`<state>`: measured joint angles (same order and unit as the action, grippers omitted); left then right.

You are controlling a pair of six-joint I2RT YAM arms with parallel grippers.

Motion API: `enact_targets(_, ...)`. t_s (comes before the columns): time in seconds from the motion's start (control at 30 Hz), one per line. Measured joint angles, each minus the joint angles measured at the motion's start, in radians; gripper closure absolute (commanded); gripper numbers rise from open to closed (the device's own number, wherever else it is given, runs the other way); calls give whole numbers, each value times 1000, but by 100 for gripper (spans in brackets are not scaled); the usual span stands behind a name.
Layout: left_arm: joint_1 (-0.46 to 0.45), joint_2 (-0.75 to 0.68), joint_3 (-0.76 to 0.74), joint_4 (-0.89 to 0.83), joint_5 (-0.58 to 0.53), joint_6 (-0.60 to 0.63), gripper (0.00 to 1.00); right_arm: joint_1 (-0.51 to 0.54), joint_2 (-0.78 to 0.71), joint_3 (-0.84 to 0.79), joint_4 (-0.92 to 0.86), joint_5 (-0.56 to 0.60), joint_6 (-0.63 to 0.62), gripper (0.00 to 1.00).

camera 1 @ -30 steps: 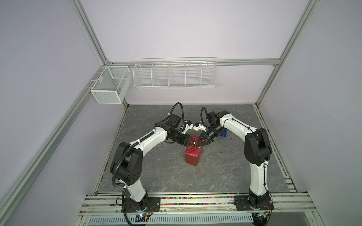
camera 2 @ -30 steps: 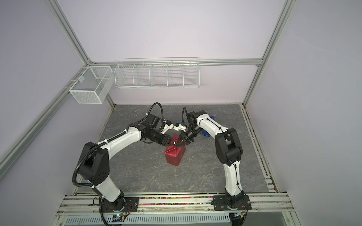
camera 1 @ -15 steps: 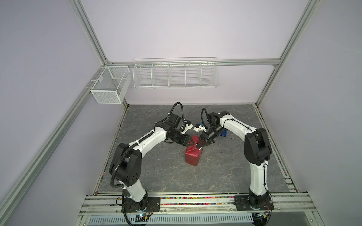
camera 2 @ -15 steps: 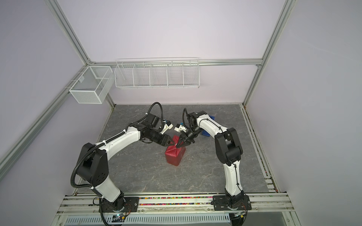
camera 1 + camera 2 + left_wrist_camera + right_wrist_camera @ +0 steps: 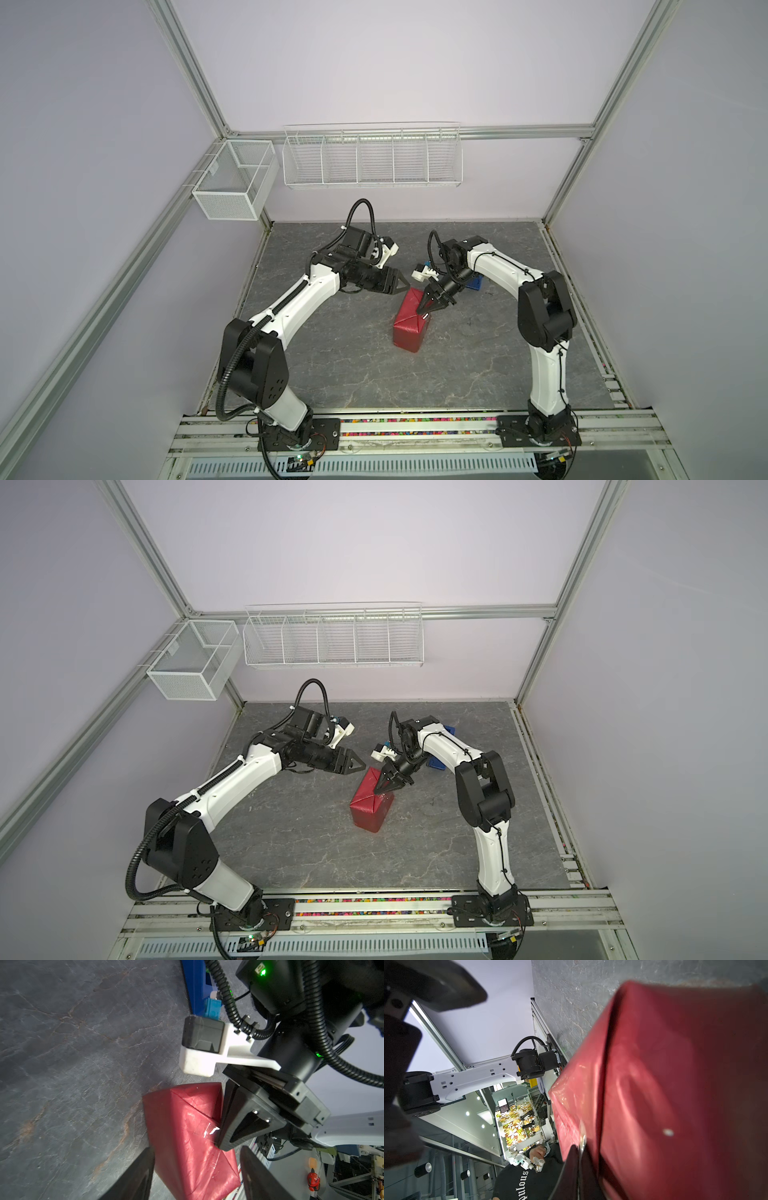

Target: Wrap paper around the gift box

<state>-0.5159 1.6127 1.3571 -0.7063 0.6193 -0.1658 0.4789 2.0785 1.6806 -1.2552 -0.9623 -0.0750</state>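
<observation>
The red paper (image 5: 410,326) (image 5: 369,808) is folded into a closed parcel standing on the grey floor, and the gift box is hidden inside it. My right gripper (image 5: 419,311) (image 5: 376,791) is shut, its tip resting on the parcel's top beside the diagonal fold. A small glint of clear tape (image 5: 210,1131) lies on the paper (image 5: 182,1130) right at that tip. My left gripper (image 5: 404,285) (image 5: 361,766) hovers just left of the parcel's far top corner. In the left wrist view my left gripper (image 5: 196,1149) is open, with its fingers apart on either side of the parcel and not touching it.
A blue tape dispenser (image 5: 473,284) (image 5: 197,987) lies on the floor behind the right arm. Two white wire baskets (image 5: 372,156) (image 5: 232,185) hang on the back and left walls. The enclosure's metal frame borders the floor.
My left gripper has opened wider and drawn slightly back from the parcel's top corner. The right gripper and the parcel have stayed put.
</observation>
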Motion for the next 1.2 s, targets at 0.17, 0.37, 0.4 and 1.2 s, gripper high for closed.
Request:
enact_targets(0.17,-35,53,0,0,-9,-27,39,-2,0,-5,5,-6,15,91)
enact_targets(0.37,-48,97,0,-1,-36,-44,43,-2,0,-5,7,-7,19,91)
enact_targets(0.4,-48,100,-1,-1,-41,-48,43,-2,0,-5,6,-7,19,91)
enact_targets(1.2,-47,143,-32,39,-58,-61,47,-3,-1,2,3,-65,52,67)
